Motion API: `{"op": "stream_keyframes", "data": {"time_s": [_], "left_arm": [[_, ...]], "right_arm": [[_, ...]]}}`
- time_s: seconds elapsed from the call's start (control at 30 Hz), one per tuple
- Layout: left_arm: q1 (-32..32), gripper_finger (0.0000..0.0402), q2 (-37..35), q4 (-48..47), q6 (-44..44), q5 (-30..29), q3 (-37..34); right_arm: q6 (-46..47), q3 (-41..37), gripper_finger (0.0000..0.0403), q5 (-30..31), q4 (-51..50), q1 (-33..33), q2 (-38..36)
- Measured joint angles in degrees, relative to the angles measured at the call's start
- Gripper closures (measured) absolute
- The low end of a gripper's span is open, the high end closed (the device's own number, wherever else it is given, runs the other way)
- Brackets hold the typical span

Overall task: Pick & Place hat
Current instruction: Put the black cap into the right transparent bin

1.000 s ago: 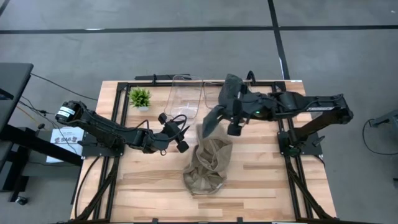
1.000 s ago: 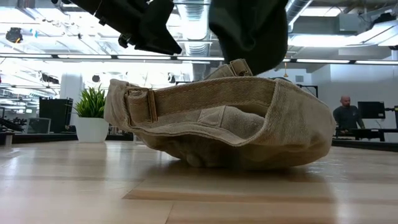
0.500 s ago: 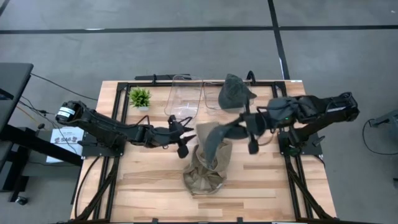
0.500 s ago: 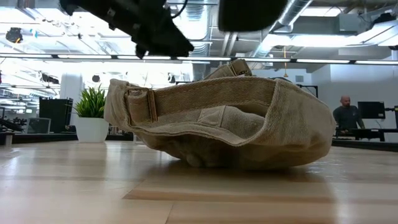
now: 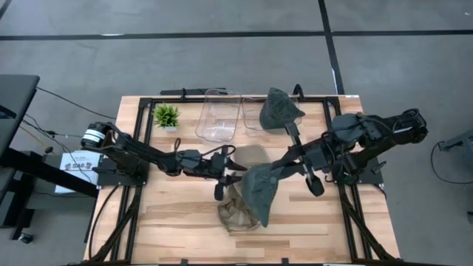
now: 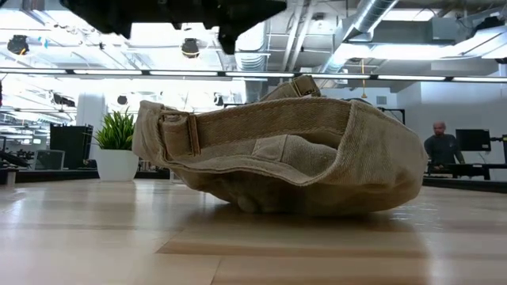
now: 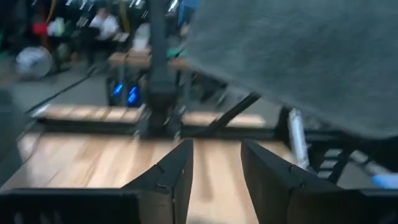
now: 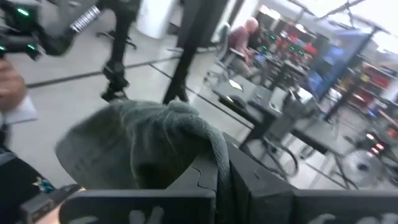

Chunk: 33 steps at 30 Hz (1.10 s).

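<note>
A tan hat [image 6: 285, 158] lies upside down on its crown near the table's middle [image 5: 235, 210]. A dark green hat [image 5: 259, 191] hangs above it and hides its right part in the high view, with my right gripper [image 5: 287, 164] shut on it. That green hat also shows in the lower left and middle of the right wrist view [image 8: 143, 143]. My left gripper [image 5: 228, 176] stands open just left of both hats, pointing level toward the table's right. Nothing is between its fingers [image 7: 214, 180], and the green hat [image 7: 298, 56] is above and beyond them. My right gripper pinches a bunched edge of the green hat [image 8: 217, 152] between its two fingers. It comes in about level from the table's right. The hat spreads out ahead of the fingers toward the near left, lifted clear of the table and above the tan hat.
Another dark green hat [image 5: 279, 109] lies at the far edge in the right one of two clear containers [image 5: 219, 114]. A small potted plant [image 5: 166, 115] stands at the far left. Bare wood shows near the front edge and at both sides of the tan hat.
My right gripper has drawn back toward the table's right and near edge, risen and turned. The green hat went with it, swung out over the tan hat and left the low view. My left gripper has moved right toward the hats and turned level.
</note>
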Motion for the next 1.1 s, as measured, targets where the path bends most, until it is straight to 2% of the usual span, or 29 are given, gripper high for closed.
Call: {"op": "stream_keyframes", "data": {"time_s": [0.17, 0.23, 0.37, 0.63, 0.8, 0.87, 1.1], "left_arm": [[0.47, 0.0270, 4.26, 10.98, 0.37, 4.81, 0.00], [0.47, 0.0270, 5.59, 13.43, 3.28, 5.33, 0.00], [0.47, 0.0271, 7.57, 13.53, 12.47, 5.00, 0.00], [0.47, 0.0271, 9.17, 14.08, 26.20, -0.75, 0.00], [0.15, 0.0271, 9.15, 16.21, 46.53, -0.96, 0.04], [0.06, 0.0271, 9.17, 16.38, 51.90, -0.93, 0.11], [-0.95, 0.0271, 9.15, 17.03, 56.18, -0.13, 3.18]], "right_arm": [[0.03, 0.00, 0.0403, -2.70, 0.40, 0.00, -0.02], [0.04, 0.00, 0.0403, -2.99, 0.39, 0.00, -0.06], [0.56, 0.00, 0.0403, -3.14, 0.37, 0.02, 0.00], [2.07, 0.00, 0.0403, -3.12, 0.20, 0.00, 0.05], [3.34, 0.00, 0.0403, -2.93, 0.20, 0.00, 0.05], [3.53, 0.00, 0.0403, -2.92, 0.22, -0.13, 0.07], [3.55, 0.00, 0.0403, -2.88, 0.35, -0.15, 0.09]]}}
